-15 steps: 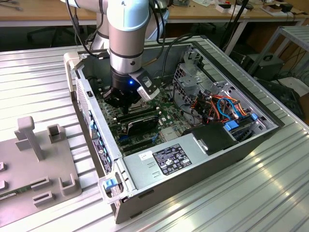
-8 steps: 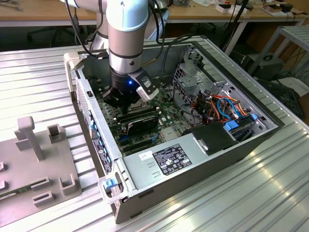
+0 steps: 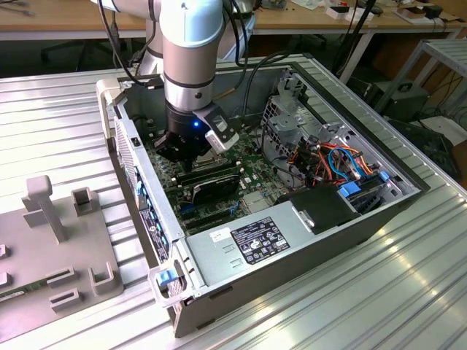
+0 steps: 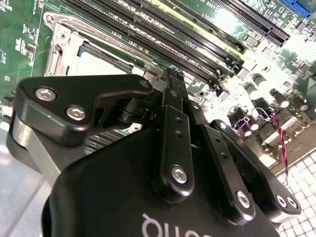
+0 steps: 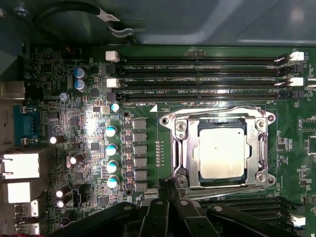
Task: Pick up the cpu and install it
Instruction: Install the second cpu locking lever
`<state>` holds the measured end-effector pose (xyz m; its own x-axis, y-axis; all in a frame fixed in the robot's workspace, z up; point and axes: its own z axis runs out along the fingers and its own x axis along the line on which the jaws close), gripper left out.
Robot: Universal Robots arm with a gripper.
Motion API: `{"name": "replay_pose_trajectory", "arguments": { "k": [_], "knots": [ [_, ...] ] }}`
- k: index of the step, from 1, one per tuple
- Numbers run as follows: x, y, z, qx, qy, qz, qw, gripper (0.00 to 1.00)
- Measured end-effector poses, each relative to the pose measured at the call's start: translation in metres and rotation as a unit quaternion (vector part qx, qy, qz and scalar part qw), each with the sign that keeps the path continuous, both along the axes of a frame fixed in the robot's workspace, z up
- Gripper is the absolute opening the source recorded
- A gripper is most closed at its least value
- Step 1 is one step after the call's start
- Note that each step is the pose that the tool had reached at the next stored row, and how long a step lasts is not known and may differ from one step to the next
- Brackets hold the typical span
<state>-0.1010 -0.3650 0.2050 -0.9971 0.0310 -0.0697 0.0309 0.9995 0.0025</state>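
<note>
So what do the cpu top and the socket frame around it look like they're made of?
The cpu, sitting in the socket, looks metal-capped: a flat, matte silvery-tan face with soft, even glare. The socket frame looks like bright bare or plated steel, judging by its hard mirror-like highlights and pressed edges. Neither can be confirmed by look alone.

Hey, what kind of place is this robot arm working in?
Likely a robotics lab or electronics workshop: an open grey metal computer case lies on a ribbed aluminium table, wooden workbenches stand behind, and the silvery-tan square cpu sits in its socket.
</note>
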Motion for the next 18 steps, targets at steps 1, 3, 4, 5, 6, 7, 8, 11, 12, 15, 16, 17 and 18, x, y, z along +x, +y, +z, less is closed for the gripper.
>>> {"name": "replay_pose_trajectory", "arguments": {
  "k": [1, 3, 4, 5, 6, 7, 8, 11, 12, 15, 16, 17, 18],
  "knots": [
    [0.0, 0.0003, -0.0004, 0.0003, 0.0, 0.0, 1.0, 0.11],
    [0.0, 0.0004, -0.0015, 0.0005, 0.0001, 0.0, 1.0, 0.11],
    [0.0, 0.0004, -0.0022, 0.0007, 0.0, 0.0, 1.0, 0.11],
    [-0.0001, 0.0004, -0.0026, 0.0007, 0.0, 0.0, 1.0, 0.11],
    [0.0001, 0.0005, -0.0032, 0.0008, -0.0004, 0.0, 1.0, 0.11],
    [-0.0001, 0.0004, -0.0036, 0.0006, -0.0001, 0.0, 1.0, 0.11],
    [-0.0001, 0.0004, -0.0039, 0.0005, 0.0001, 0.0, 1.0, 0.11],
    [-0.0004, 0.0002, -0.0043, 0.0008, -0.0001, 0.0, 1.0, 0.11],
    [-0.0005, 0.0001, -0.0043, 0.0007, -0.0001, 0.0, 1.0, 0.11],
    [-0.0006, 0.0, -0.0036, 0.0006, -0.0001, 0.0, 1.0, 0.11],
    [-0.0005, 0.0001, -0.0014, 0.001, -0.0002, 0.0, 1.0, 0.11],
    [-0.0005, 0.0001, 0.0008, 0.0007, -0.0001, 0.0, 1.0, 0.11],
    [-0.0005, 0.0, 0.0022, 0.0007, -0.0001, 0.0, 1.0, 0.11]
  ]
}}
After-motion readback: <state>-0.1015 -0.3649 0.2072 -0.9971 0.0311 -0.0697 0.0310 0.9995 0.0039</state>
